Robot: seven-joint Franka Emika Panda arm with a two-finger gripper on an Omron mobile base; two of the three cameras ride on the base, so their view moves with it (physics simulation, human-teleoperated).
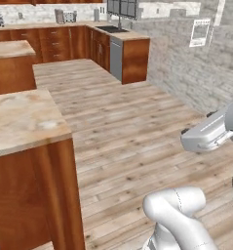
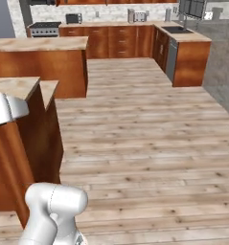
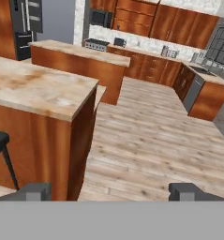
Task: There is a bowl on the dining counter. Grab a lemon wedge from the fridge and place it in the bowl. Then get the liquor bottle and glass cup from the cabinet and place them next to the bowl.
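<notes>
Marble-topped dining counter (image 3: 43,91); wall poster (image 1: 200,32) text unreadable; fingers (image 3: 33,191) apart.

arm (image 1: 179,215) folded low, elbow bent near the base, white forearm link raised and roughly level. pincer (image 3: 111,191) wide open, nothing between the fingertips (image 3: 33,191), pointing ahead.

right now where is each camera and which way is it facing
Left base view: behind the arm's left, facing forward and down over the wood floor; dining counter at left, white arm at lower right.
Right base view: behind the arm's right, facing the same floor; dining counter at left, arm at lower left.
Hand view: on the hand, facing along the open gripper toward the dining counter and the far wall counter; fingertips at bottom.
All three share the dining counter, the floor and the wall counter.
</notes>
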